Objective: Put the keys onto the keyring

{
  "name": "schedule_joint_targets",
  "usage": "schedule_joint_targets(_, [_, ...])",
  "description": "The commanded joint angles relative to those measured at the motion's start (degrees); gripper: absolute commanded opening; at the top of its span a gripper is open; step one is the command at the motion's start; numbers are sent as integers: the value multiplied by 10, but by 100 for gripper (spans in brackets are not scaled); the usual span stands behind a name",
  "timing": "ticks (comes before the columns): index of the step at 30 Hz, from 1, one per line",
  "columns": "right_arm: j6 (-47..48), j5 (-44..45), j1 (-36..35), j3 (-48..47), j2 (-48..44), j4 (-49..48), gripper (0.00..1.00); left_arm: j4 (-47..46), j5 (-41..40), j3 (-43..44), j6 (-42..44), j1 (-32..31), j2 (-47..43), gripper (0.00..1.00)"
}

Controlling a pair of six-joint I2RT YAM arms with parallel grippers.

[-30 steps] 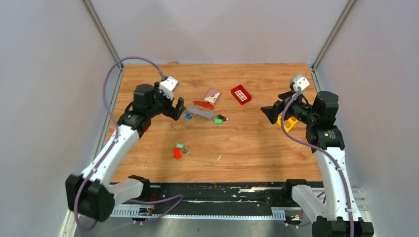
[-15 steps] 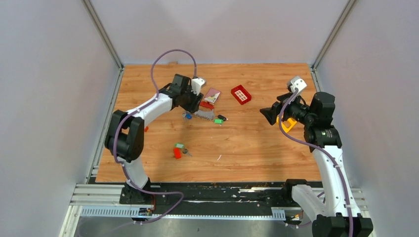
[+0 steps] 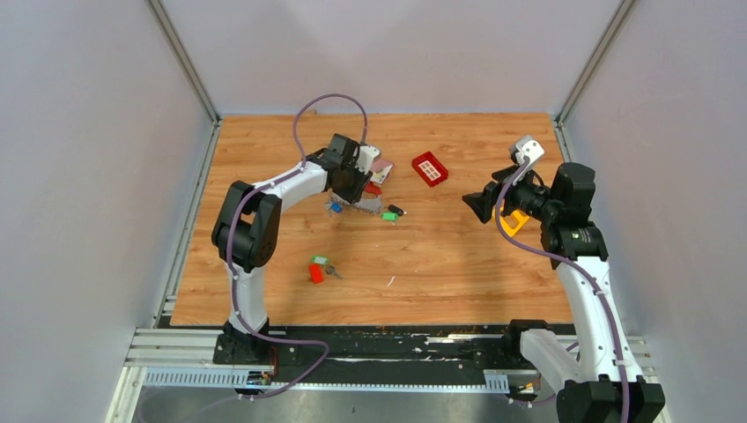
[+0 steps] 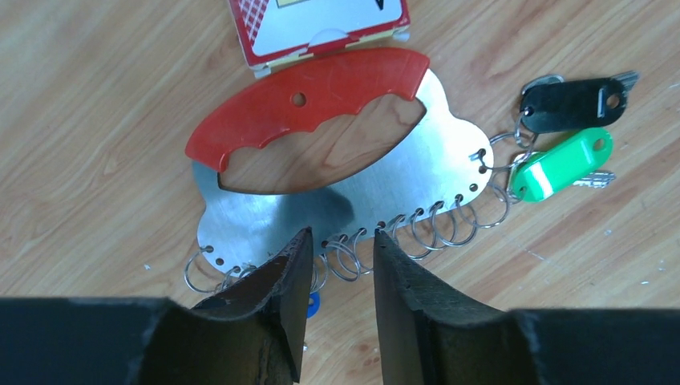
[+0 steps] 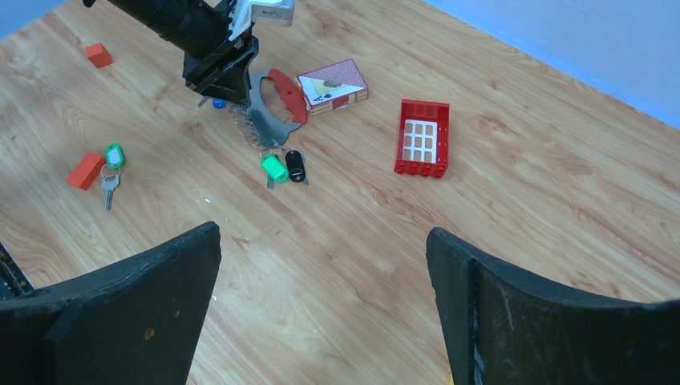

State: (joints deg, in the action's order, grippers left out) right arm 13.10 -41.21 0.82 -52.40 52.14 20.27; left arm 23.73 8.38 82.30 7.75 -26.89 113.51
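At the far left-centre of the table [image 3: 458, 256], the keyring [image 4: 353, 192] lies flat. Its red arc [image 4: 313, 104] is turned toward the card box [image 4: 321, 24], and its row of wire loops faces your left gripper [image 4: 343, 241]. That gripper hangs low over the looped edge, its jaws narrowed to a slim gap with a couple of loops between them. It looks placed to pinch a loop or steady the plate for threading, but you cannot tell whether the pads actually bite on wire.

A black-tagged key [image 4: 573, 103] and a green-tagged key [image 4: 561, 164] sit on loops at the plate's end. Another green-tagged key [image 5: 113, 156] lies loose beside the red block [image 5: 85, 170], well apart from the keyring.

Your right gripper [image 5: 322, 234] waits far off with its jaws spread wide and nothing in them, probably ready to fetch that loose key.

A blue key head [image 4: 313, 305] peeks from behind one left finger, and its loop, if it has one, is hidden. From above, the arm covers most of the keyring.
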Motion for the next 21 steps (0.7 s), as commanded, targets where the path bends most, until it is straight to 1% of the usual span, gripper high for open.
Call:
schedule_joint_targets(1, [6,-17,-2,2,-2,-20,100,16,-14,18,-8,-1,7,40])
schedule_joint_targets(9, [6,-26,-1,3,-3,-21,100,21,-20,-2,2,-2,5,38])
schedule_joint_targets(21, [5,-31,-1,5,-5,-21,100,31,-22,4,7,-2,20,34])
